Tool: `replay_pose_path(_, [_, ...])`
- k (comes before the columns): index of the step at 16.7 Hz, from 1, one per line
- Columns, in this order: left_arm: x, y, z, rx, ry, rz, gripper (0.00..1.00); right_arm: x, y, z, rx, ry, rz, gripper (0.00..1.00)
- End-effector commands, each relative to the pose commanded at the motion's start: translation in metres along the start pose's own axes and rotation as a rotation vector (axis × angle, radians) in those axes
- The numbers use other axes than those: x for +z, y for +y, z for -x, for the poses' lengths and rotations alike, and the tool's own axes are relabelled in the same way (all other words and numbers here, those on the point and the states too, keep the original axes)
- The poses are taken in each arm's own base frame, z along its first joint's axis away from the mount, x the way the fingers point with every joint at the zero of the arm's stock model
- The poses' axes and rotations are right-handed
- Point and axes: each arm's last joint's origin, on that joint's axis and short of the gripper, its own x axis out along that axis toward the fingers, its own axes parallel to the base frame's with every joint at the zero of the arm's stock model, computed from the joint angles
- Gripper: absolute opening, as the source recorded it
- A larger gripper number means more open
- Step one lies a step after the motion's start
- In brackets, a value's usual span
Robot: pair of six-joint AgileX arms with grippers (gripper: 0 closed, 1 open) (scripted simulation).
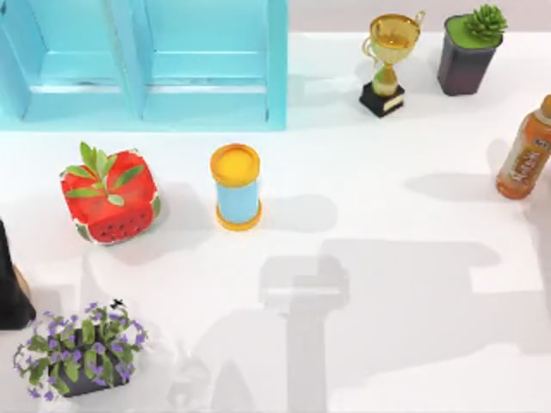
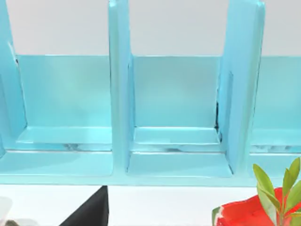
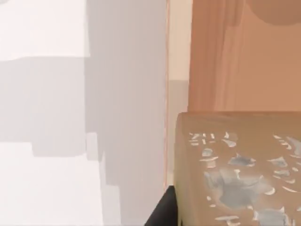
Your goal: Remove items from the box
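The tan block (image 3: 240,169), flecked with white marks, sits close under our right wrist camera. Its top edge runs level before an orange-brown wall (image 3: 235,56), and a dark wedge (image 3: 162,212) touches its lower corner. We cannot tell where on the worktop the block lies, nor how the right tool or the left tool stands.

From above, the worktop (image 1: 387,284) lies bare across its middle and right front, crossed by arm shadows. The blue cylinder (image 1: 236,188) stands upright near the centre, well apart from the watermelon cube (image 1: 110,196) to its left. The turquoise shelf (image 1: 146,64) lines the far left edge, its bays open. The trophy (image 1: 389,64) and succulent pot (image 1: 467,52) stand far right, the orange bottle (image 1: 525,155) at the right edge, and the purple flower pot (image 1: 79,351) in the near left corner
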Motion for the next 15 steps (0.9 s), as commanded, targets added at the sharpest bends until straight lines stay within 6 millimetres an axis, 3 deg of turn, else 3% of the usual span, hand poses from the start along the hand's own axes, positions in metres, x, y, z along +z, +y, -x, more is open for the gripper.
replay_pose_path(4, [0.000, 0.000, 0.000, 0.000, 0.000, 0.000, 1.00, -0.003, 0.107, -0.024, -0.011, 0.005, 0.000, 0.00])
replay_pose_path(8, [0.000, 0.000, 0.000, 0.000, 0.000, 0.000, 1.00, -0.044, 0.199, -0.048, -0.017, -0.008, 0.002, 0.00])
replay_pose_path(11, [0.000, 0.000, 0.000, 0.000, 0.000, 0.000, 1.00, -0.076, 0.235, -0.060, -0.013, -0.019, 0.002, 0.00])
replay_pose_path(15, [0.000, 0.000, 0.000, 0.000, 0.000, 0.000, 1.00, -0.091, 0.247, -0.065, -0.006, -0.027, 0.003, 0.00])
